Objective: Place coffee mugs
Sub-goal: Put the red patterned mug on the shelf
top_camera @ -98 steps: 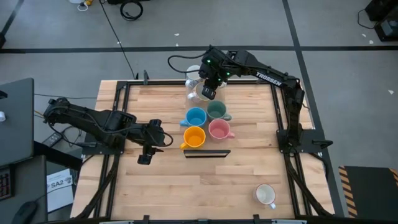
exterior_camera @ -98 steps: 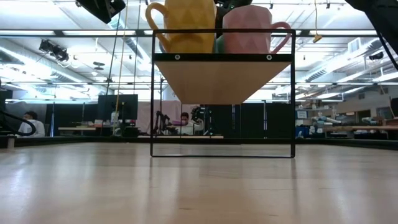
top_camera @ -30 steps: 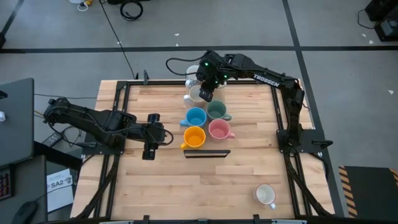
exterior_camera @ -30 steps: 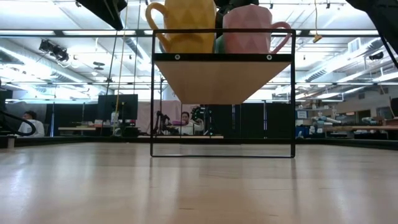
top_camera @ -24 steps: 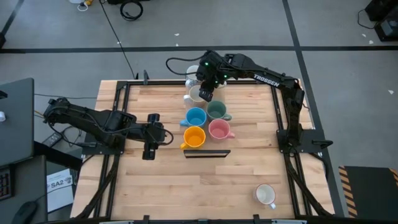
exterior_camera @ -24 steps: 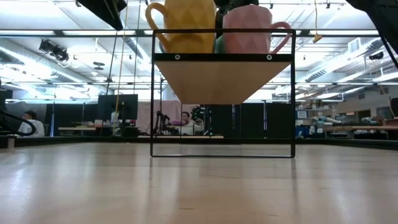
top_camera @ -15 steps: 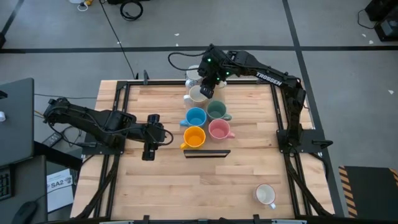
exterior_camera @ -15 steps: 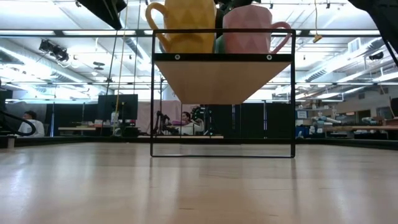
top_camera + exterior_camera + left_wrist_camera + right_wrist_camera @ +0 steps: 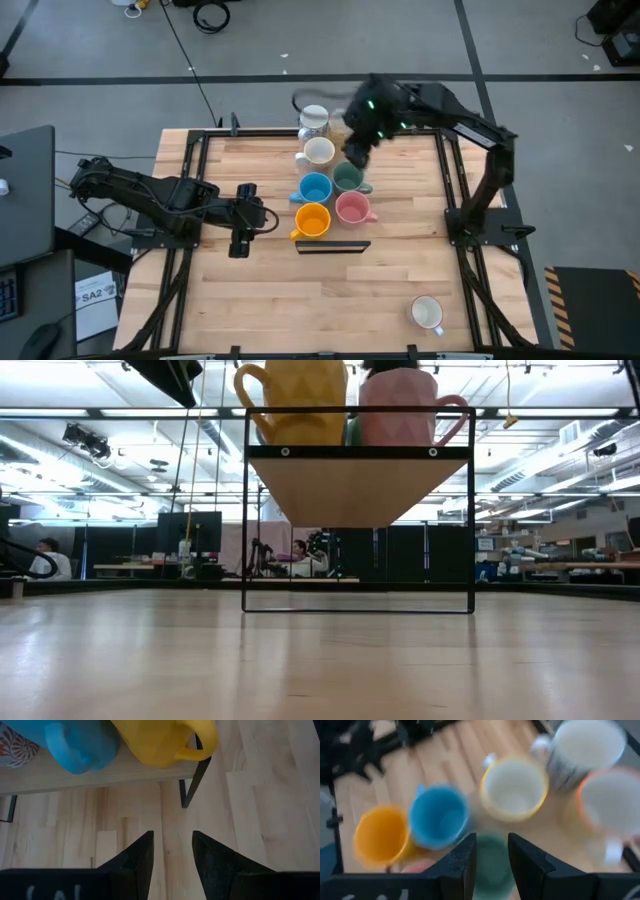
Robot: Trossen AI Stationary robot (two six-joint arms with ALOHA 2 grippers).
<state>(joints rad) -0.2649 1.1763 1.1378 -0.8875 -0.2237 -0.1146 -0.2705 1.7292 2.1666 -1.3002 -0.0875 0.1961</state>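
Seven mugs are gathered on a raised wooden shelf point(image 9: 358, 488) with a black wire frame near the far middle of the table point(image 9: 260, 300): an orange mug point(image 9: 313, 221), a pink mug point(image 9: 351, 208), a blue mug point(image 9: 315, 188), a grey-green mug point(image 9: 347, 178), a cream mug point(image 9: 318, 152) and, at the far edge, a patterned white mug point(image 9: 313, 120) and a tan mug with an orange rim. One more white mug point(image 9: 427, 313) lies well apart near the table's front right corner. The right gripper point(image 9: 357, 152) is held above the cluster, just beside the cream mug, with its jaws spread and nothing between them. The left gripper point(image 9: 240, 236) waits left of the shelf, jaws likewise spread and empty. The mugs are judged to be rigid glazed ceramic, moderately heavy for their size, smooth and therefore prone to slipping, and liable to chip if knocked against a neighbour. A hold across the rim wall, one finger inside and one outside, is judged most secure; the handle offers a narrower, less stable purchase. Close spacing on the shelf calls for a straight vertical approach.
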